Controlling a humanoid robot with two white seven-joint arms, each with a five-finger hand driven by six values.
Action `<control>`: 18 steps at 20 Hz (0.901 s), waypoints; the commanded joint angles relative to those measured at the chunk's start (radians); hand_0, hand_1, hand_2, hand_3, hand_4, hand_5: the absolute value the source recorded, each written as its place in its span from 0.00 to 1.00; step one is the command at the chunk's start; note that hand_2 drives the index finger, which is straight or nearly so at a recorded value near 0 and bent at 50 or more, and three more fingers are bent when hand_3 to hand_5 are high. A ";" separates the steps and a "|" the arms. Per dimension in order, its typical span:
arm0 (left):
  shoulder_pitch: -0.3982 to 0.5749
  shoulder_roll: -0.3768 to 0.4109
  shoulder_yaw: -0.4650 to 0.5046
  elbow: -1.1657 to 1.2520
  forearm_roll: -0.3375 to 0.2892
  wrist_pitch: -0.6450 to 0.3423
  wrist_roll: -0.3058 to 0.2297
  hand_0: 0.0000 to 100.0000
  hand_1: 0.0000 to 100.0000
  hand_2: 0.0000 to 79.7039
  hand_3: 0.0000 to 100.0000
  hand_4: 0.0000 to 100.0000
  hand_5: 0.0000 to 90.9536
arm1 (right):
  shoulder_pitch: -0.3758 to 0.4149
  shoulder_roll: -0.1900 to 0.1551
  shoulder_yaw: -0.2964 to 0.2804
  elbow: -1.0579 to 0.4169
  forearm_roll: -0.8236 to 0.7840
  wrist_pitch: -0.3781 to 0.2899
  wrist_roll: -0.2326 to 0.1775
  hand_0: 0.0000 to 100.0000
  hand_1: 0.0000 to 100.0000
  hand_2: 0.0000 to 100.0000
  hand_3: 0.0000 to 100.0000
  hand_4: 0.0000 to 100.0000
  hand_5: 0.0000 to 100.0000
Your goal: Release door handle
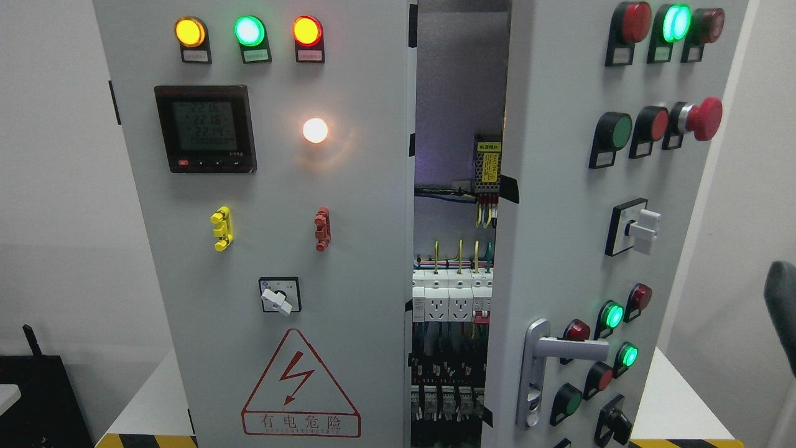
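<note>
Head view shows a pale grey metal electrical cabinet (373, 249) filling most of the frame, standing on a white tabletop (678, 404) edged with yellow-and-black hazard tape. Its right door (559, 249) stands ajar, swung toward me, and through the gap in the middle I see rows of white circuit breakers (451, 298) and coloured wiring. The silver lever door handle (569, 347) sits at the lower right of the frame, on the left part of that open door, its lever pointing right and level. Nothing touches it. Just beside it to the right are round green and red indicator lamps (612, 314), with black selector knobs lower down.

At the far right edge, mid-height, a dark blurred shape (782, 311) pokes into view, well apart from the handle. It could be part of my right hand or arm, but I cannot tell, nor whether any fingers there are spread or curled. My left hand does not show anywhere.

On the closed left door, three lit lamps run along the upper left: amber, green, amber-red. Below them is a black digital meter (205, 129) with a lit display, then a glowing white lamp, a yellow clip and a red clip, a white rotary switch, and a red triangular lightning warning sign (300, 386) at the bottom.
</note>
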 commanded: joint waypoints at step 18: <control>0.031 0.000 0.000 -0.031 0.000 0.000 0.001 0.12 0.39 0.00 0.00 0.00 0.00 | 0.426 0.455 -0.337 0.915 -0.080 -0.164 0.109 0.51 0.25 0.43 0.75 0.63 0.70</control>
